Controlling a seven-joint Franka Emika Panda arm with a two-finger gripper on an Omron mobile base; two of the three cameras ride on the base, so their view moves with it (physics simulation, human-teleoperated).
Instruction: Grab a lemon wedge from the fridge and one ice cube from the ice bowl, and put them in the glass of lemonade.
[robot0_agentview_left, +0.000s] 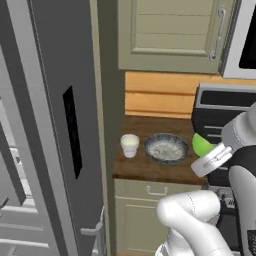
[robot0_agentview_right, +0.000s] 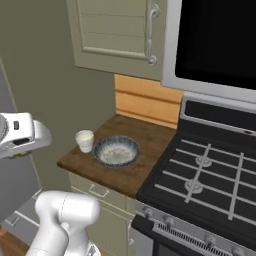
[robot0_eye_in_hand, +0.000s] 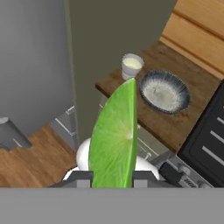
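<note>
From the left base view, the fridge (robot0_agentview_left: 55, 125) fills the left side, door swung open with its black panel facing us. No brand or lettering I can read on it. Right next to it is a short wooden counter (robot0_agentview_left: 150, 172) with the glass of lemonade (robot0_agentview_left: 130, 145) and the ice bowl (robot0_agentview_left: 166, 148) side by side, close but not touching. At the right edge, the lemon wedge (robot0_agentview_left: 201, 144) pokes out as a bright green lump just ahead of the white arm (robot0_agentview_left: 192, 220), up in the air, clear of the counter.

Right base view: same glass (robot0_agentview_right: 84, 140) and bowl (robot0_agentview_right: 116, 151) on the counter, with a black stove (robot0_agentview_right: 210, 175) to the right and an olive cabinet (robot0_agentview_right: 117, 30) above. The hand sits at the far left edge; the wedge is pretty much hidden there, maybe a sliver of green under it.

Hand view: the gripper (robot0_eye_in_hand: 113, 177) is clamped on the wedge (robot0_eye_in_hand: 114, 140), which stands upright between the fingers. Glass (robot0_eye_in_hand: 131, 66) and bowl (robot0_eye_in_hand: 165, 92) sit on the counter beyond it. No readable writing anywhere.
</note>
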